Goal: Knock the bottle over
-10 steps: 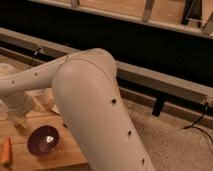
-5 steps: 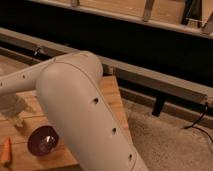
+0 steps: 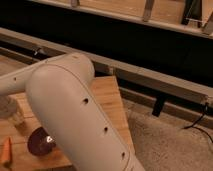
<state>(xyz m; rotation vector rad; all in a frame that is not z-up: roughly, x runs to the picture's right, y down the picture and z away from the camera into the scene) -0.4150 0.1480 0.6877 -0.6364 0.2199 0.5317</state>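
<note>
Camera view: the big pale arm [image 3: 75, 110] fills the middle and blocks most of the wooden tabletop [image 3: 111, 95]. Against the frames from a second ago, the elbow has swung toward 9 o'clock and the upper link now covers more of the board. The forearm runs out to the left edge, carrying the claw [image 3: 6, 106] with it. The claw sits at 9 o'clock, well above the tabletop and half cut off by the frame, further left than it was. Claw state: cannot tell, wide or narrow.

The pale, see-through shape just at 5 o'clock of the claw, above the board, could be the bottle or the claw's own fingers; I can't say which. Nor can I say whether the bottle is touching the claw. I also can't tell whether it is upright or tipped, as only that stub of a shape shows next to the arm. The dark red bowl [image 3: 41, 142] is at 5 o'clock from the claw, near it but apart. A carrot [image 3: 6, 152] lies in the 8 o'clock corner.

Meaning for the task: the claw has moved left, but its opening is unclear and I can't make out the bottle for certain, so I can't tell whether this is the contact or push phase. Nothing shows it toppled, so I count the knock-over as not confirmed. A sideways nudge from the claw is probably all that is needed. The risk is the push carrying on into the bowl.
</note>
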